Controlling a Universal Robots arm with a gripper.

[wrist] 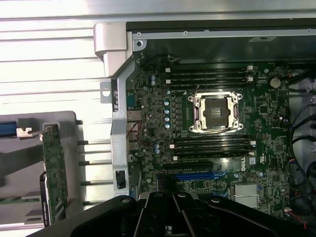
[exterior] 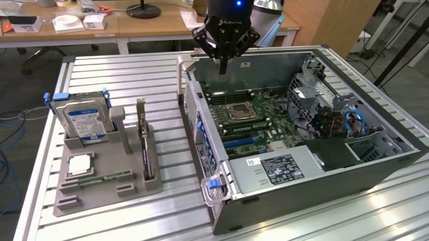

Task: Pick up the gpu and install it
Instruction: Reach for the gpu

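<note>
- Gripper (exterior: 222, 69) hangs shut and empty over one corner of the open case (exterior: 375, 165).
- Gpu (exterior: 143, 135) stands on edge in the holder (exterior: 94, 188), probably so its top edge is free to pinch.

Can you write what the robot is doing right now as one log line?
claw: shut, empty, above open computer case | gpu: upright in grey holder, untouched | install: not done
</note>
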